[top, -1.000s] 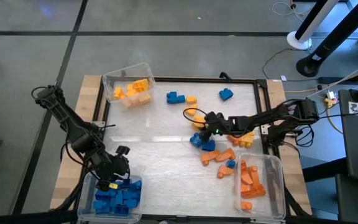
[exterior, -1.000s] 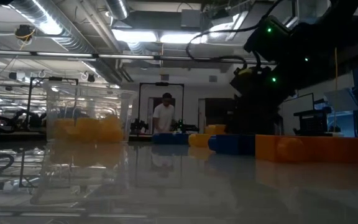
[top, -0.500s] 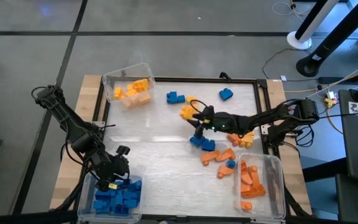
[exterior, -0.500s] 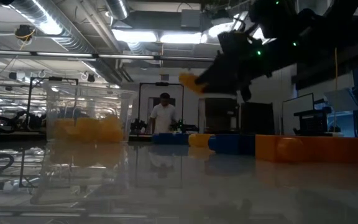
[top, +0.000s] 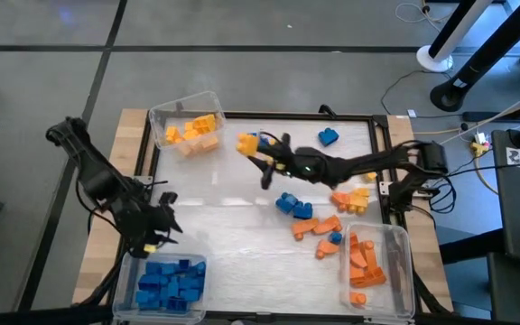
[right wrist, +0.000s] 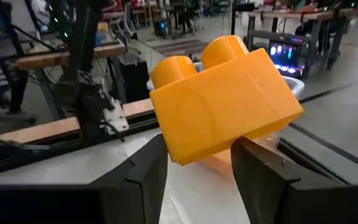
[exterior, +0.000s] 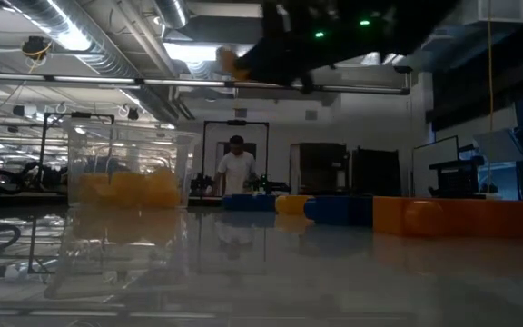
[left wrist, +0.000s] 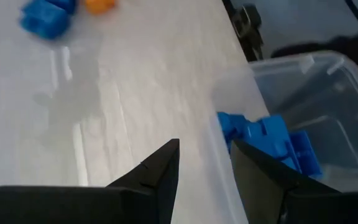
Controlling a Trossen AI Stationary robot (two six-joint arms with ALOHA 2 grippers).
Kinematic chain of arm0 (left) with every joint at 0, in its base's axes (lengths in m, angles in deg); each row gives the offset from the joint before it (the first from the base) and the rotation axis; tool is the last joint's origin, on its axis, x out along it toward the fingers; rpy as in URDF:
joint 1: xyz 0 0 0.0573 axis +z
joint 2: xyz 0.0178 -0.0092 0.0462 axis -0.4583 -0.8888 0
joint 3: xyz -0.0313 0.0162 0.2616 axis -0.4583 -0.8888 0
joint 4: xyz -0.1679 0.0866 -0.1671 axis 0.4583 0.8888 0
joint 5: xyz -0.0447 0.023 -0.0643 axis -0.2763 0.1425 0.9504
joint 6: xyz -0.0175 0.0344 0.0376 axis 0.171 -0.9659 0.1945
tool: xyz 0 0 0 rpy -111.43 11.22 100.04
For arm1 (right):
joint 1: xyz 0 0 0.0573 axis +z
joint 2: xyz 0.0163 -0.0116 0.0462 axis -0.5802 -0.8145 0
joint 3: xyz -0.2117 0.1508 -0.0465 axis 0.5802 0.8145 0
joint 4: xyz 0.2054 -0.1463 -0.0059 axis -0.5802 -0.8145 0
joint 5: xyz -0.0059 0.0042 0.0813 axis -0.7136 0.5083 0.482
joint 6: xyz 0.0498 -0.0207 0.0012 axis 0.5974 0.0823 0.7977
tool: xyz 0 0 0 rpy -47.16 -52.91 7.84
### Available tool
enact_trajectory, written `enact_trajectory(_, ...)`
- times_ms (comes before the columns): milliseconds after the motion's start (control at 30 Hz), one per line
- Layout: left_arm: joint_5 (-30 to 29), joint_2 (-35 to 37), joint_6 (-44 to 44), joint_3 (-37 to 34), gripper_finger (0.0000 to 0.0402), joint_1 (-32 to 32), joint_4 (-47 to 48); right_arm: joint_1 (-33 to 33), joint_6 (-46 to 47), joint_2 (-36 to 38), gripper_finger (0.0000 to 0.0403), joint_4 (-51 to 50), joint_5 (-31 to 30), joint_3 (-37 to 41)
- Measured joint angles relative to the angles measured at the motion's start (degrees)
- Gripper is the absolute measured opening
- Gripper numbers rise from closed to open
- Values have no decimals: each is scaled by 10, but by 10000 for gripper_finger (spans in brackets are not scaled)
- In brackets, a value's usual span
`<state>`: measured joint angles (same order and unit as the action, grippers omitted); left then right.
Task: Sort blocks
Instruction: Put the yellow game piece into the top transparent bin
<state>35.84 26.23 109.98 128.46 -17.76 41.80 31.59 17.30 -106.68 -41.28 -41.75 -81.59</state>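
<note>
My right gripper (top: pixel 258 152) reaches level across the table's far middle, shut on a yellow two-stud block (right wrist: pixel 222 93), which also shows in the high view (top: pixel 246 143). In the low view the gripper (exterior: pixel 275 50) and the block (exterior: pixel 230 62) are high above the table. My left gripper (left wrist: pixel 204 168) is open with nothing between its fingers. It hovers above the far rim of the clear bin (top: pixel 132 271) that holds several blue blocks (top: pixel 170 284). Loose blue blocks (top: pixel 292 204) and orange blocks (top: pixel 319 226) lie on the table's right half. My right gripper pinches the yellow block's lower part (right wrist: pixel 185 146) between its two fingers, one on each side. The fingers (right wrist: pixel 263 171) lie about level and come from the table's right. The block is lifted clear of the table and tilted, with its two studs uppermost.
A clear bin with yellow blocks (top: pixel 188 126) stands at the far left corner, and a clear bin with orange blocks (top: pixel 373 262) at the near right. A blue block (top: pixel 329 137) lies at the far edge. A person (exterior: pixel 237 168) stands in the room beyond.
My right gripper has lifted the yellow block out of the loose pile. It has carried it up and toward the table's far left, tipping from pointing down to level. My left gripper has risen and drawn back from the blue bin toward the table's far side.
</note>
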Motion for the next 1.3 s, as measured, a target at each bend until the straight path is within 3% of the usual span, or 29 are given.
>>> enact_trajectory(367,-113,60,10,0,134,0,42,-106,-18,-217,170,-101,142,-322)
enact_trajectory(533,-123,62,10,0,134,0,49,-139,-16,-319,170,-159,195,-473)
enact_trajectory(667,-123,61,10,0,134,0,52,-154,-15,-365,170,-202,201,-553)
enact_trajectory(1033,-125,60,-3,0,134,0,62,-157,-13,-378,175,-224,215,-577)
enact_trajectory(1300,-133,60,-1,0,134,0,62,-157,-12,-378,228,-261,209,-577)
